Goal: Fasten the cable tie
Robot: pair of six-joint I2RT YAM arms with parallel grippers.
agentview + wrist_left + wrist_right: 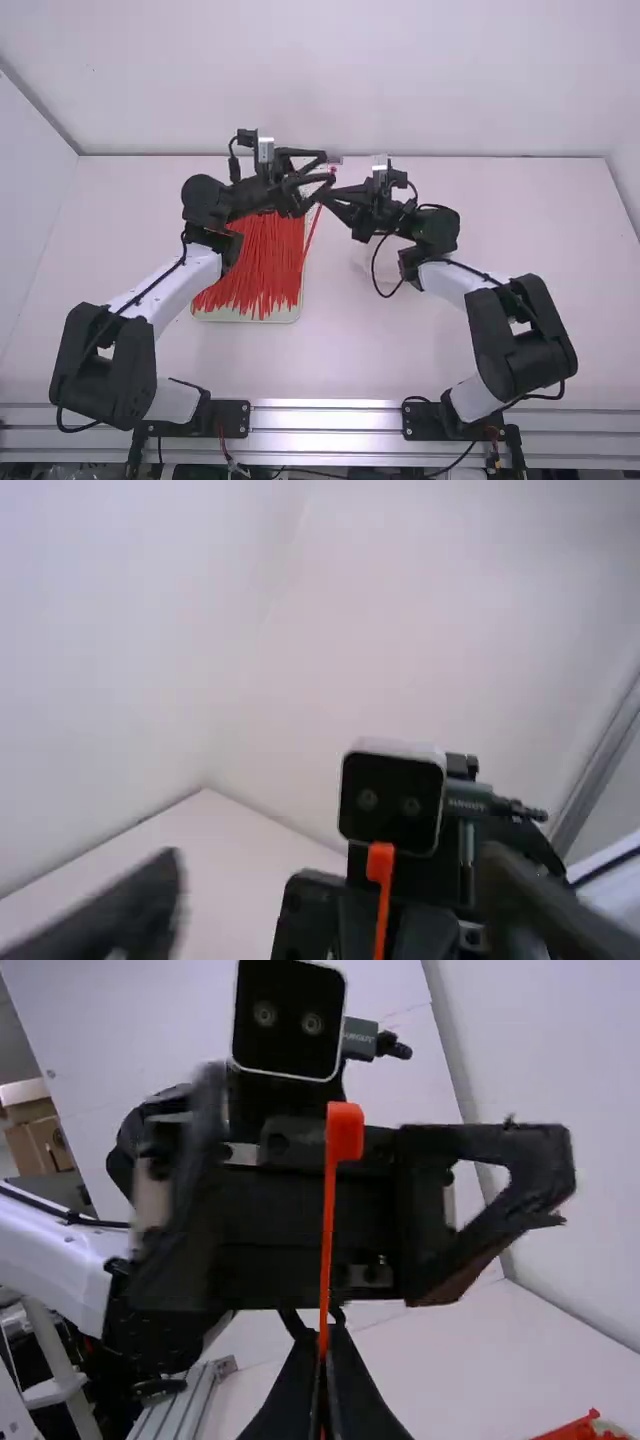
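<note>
Cable tie (327, 1250), a single red strip, is up in the air above the far middle of the white table (520, 220), held by the right arm alone where the two arms meet. On the left, a white tray (245, 318) lies on the table with a thick pile of red ties (255, 265) fanned across it, and the left arm stretches over that pile toward the far side. The left gripper (332, 172) hangs above the far right corner of the tray, pointing right; its fingers (490, 1175) stand wide apart, and the right wrist view shows the tie's square head rising in the gap between them without touching either one that I can make out. In the left wrist view the same fingers appear as blurred dark shapes at either side, with the tie (380, 900) standing upright in front of the other arm's wrist camera. In the high view the tie (314, 228) slants down from the grippers, its loose end hanging by the tray's right edge. Just right of it, the right gripper (332, 196) points left, tip to tip with the left one; its fingers (345, 1400) are closed on the strip partway along, gripping it so that the head end stands clear above them.
</note>
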